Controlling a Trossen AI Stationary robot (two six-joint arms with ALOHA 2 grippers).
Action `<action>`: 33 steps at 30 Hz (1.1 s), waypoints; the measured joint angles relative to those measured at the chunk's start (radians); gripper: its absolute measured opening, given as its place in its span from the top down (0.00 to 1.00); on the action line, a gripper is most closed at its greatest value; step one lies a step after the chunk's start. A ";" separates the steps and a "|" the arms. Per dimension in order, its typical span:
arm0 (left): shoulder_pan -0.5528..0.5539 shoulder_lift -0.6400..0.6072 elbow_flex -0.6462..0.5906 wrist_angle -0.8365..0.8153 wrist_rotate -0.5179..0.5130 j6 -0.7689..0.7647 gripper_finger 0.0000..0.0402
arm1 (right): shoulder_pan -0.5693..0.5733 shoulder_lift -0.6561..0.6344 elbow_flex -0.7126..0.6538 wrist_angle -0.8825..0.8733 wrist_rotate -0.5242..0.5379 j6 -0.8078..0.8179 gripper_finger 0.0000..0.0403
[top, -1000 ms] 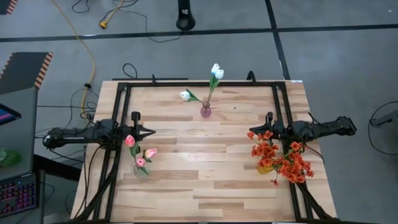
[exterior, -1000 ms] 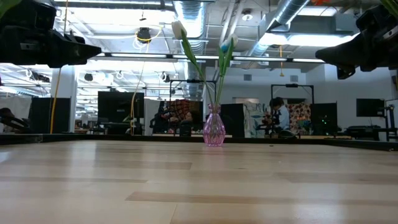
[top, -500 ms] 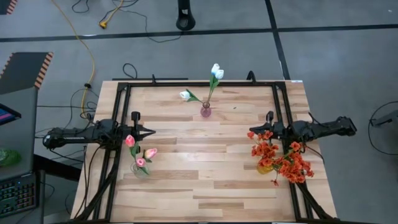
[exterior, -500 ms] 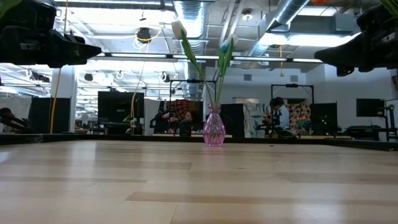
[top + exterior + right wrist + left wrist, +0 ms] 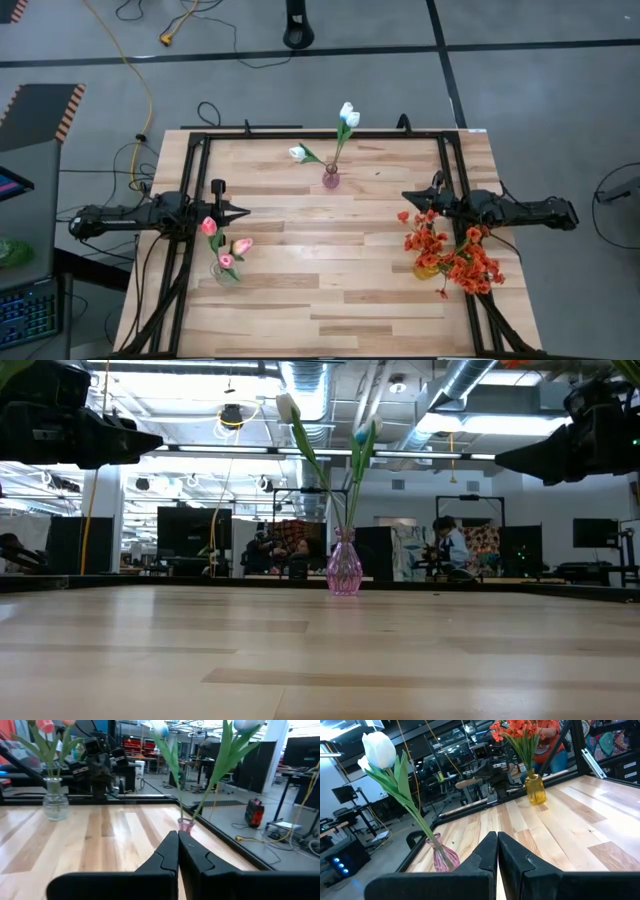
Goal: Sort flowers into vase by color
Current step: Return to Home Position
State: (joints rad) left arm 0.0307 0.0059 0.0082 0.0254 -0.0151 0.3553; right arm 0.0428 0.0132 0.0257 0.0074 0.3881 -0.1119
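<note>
Flowers (image 5: 462,264) absent from both pairs of jaws. Left gripper (image 5: 497,845) pressed shut and empty, hovering over the table (image 5: 330,300) just beside the pink tulips (image 5: 225,245) in the clear vase (image 5: 226,272). Right gripper (image 5: 177,842) likewise pressed shut on nothing, over the table's right side, just by the red-orange blooms (image 5: 450,250) in the yellow vase (image 5: 535,789). Farther out, white tulips (image 5: 346,115) in the pink vase (image 5: 331,179) near the back edge.

Looks like sorting done, with only the retreat to rest in hand. Calls for drawing both arms back without brushing stems, the right arm especially.

Cannot tell from above whether the right arm touches the blooms. Yellow vase mostly buried under petals in the high view. Both side vases outside the low view, arms cut off at its upper corners.
</note>
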 joint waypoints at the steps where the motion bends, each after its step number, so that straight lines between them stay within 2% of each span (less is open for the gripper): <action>1: 0.000 0.000 0.000 0.000 0.000 0.000 1.00 | -0.006 0.000 0.000 0.000 0.000 -0.001 0.92; 7: 0.000 0.000 0.000 0.000 0.000 0.000 1.00 | -0.076 0.000 0.000 0.000 -0.004 0.034 0.92; 9: 0.000 0.000 0.000 0.000 0.000 0.000 1.00 | -0.112 0.000 0.000 -0.003 -0.041 0.034 0.92; 13: 0.000 0.000 0.000 0.000 0.000 0.000 1.00 | -0.192 0.000 -0.001 -0.005 -0.161 0.036 0.92; 18: 0.000 0.000 0.000 0.000 0.000 0.000 1.00 | -0.270 0.000 -0.003 -0.011 -0.388 0.083 0.92; 21: 0.000 0.000 0.000 0.000 0.000 -0.002 1.00 | -0.288 0.000 -0.009 -0.002 -0.461 0.094 0.92; 33: 0.000 0.000 0.000 -0.001 -0.002 -0.004 1.00 | -0.286 0.013 -0.016 0.006 -0.462 0.116 0.92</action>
State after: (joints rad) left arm 0.0307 0.0059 0.0082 0.0248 -0.0166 0.3515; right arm -0.2432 0.0261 0.0101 0.0131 -0.0741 0.0036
